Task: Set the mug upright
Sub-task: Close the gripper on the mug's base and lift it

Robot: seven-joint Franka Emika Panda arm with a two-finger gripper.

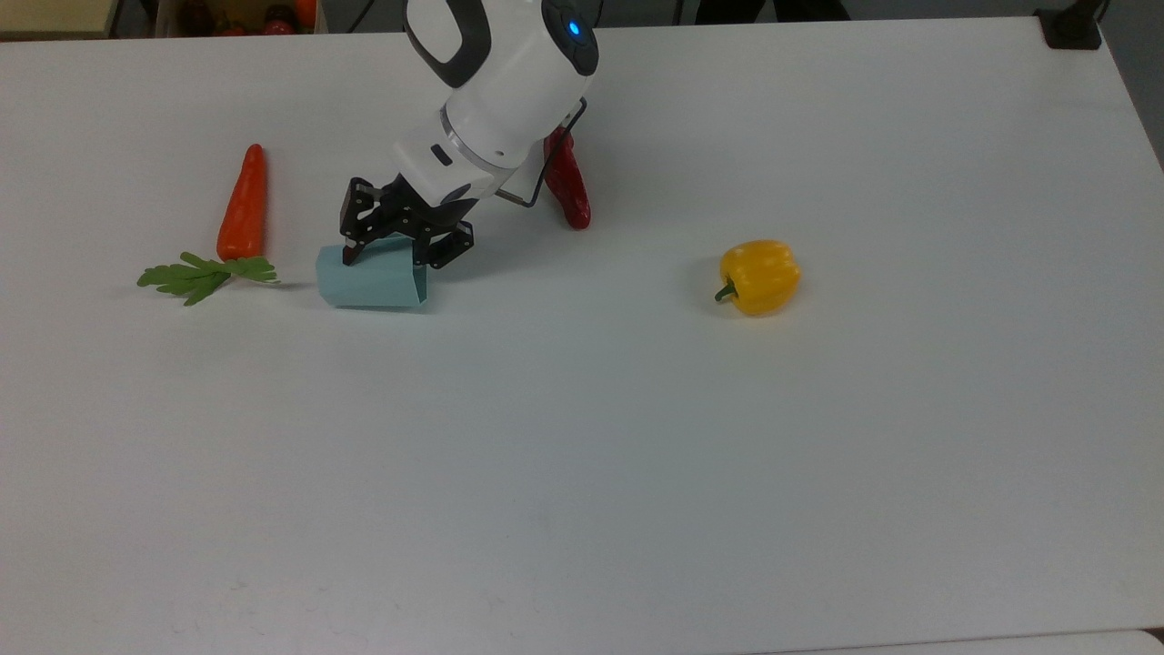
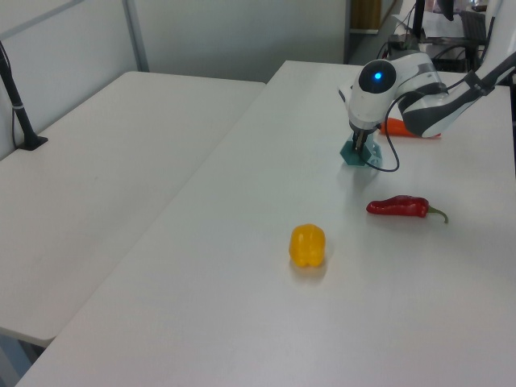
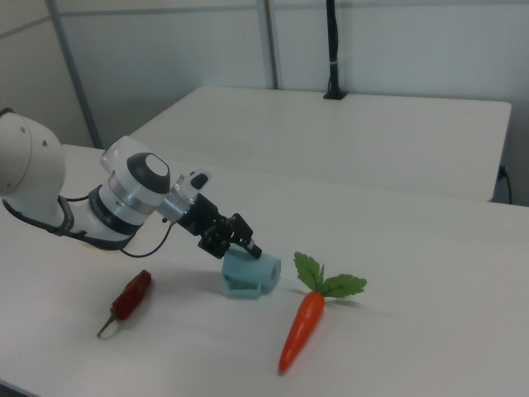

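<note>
On the white table (image 1: 637,455), the arm's gripper (image 1: 386,257) is the biggest thing around, fingers spread apart across the mug (image 1: 368,280), which lies on its side. At the top view's left, just beside the mug, sits a carrot (image 1: 244,205); a yellow pepper (image 1: 759,276) is well off right, and a red chili (image 1: 568,186) is partly behind the arm.
</note>
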